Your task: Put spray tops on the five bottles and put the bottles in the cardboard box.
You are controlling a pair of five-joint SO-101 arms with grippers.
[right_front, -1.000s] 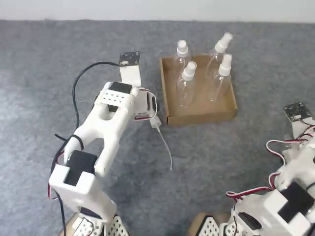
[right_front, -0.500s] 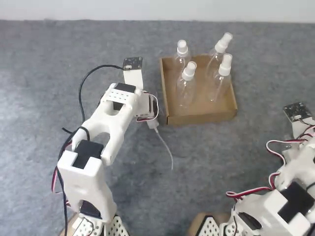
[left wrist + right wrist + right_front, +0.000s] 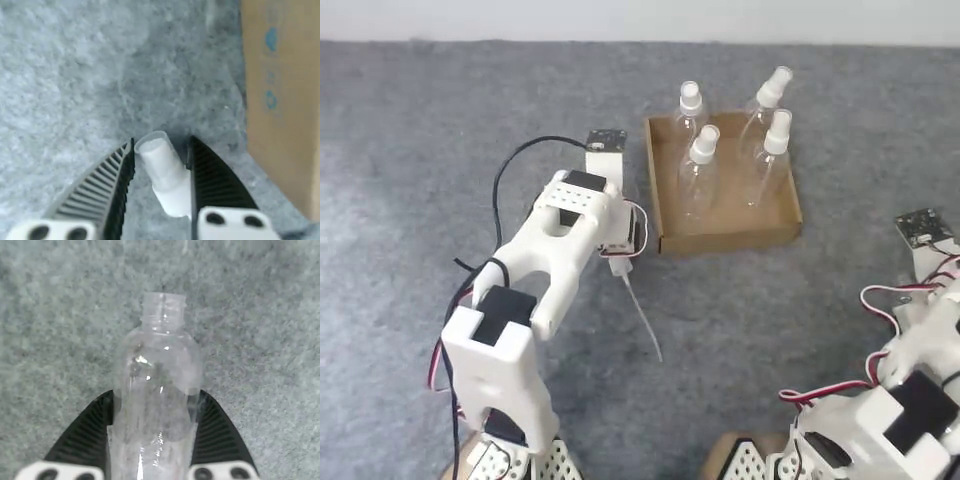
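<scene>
A white plastic spray top [image 3: 163, 167] sits nozzle-end out between the ribbed black fingers of the left gripper [image 3: 160, 146], whose jaws are part open around it and do not yet hold it. In the high view this spray top [image 3: 620, 267] is just off the near left corner of the shallow brown cardboard box [image 3: 725, 241], and its thin clear dip tube [image 3: 644, 320] slants away toward the near right over the grey carpet-like table cover [image 3: 410, 180]; whether the tube's tip touches the cover cannot be told. The white left arm [image 3: 560, 240] stretches from the near left edge up to that corner. Four clear bottles with white spray tops lie in the box, two on its left side [image 3: 700, 170] and two on its right [image 3: 768, 150]. At the near right, the right gripper [image 3: 156, 399] grips an uncapped clear plastic bottle [image 3: 157, 370] around its body, the open threaded neck pointing away from the jaws above the grey cover. The white right arm [image 3: 920, 370] is folded at the near right corner.
</scene>
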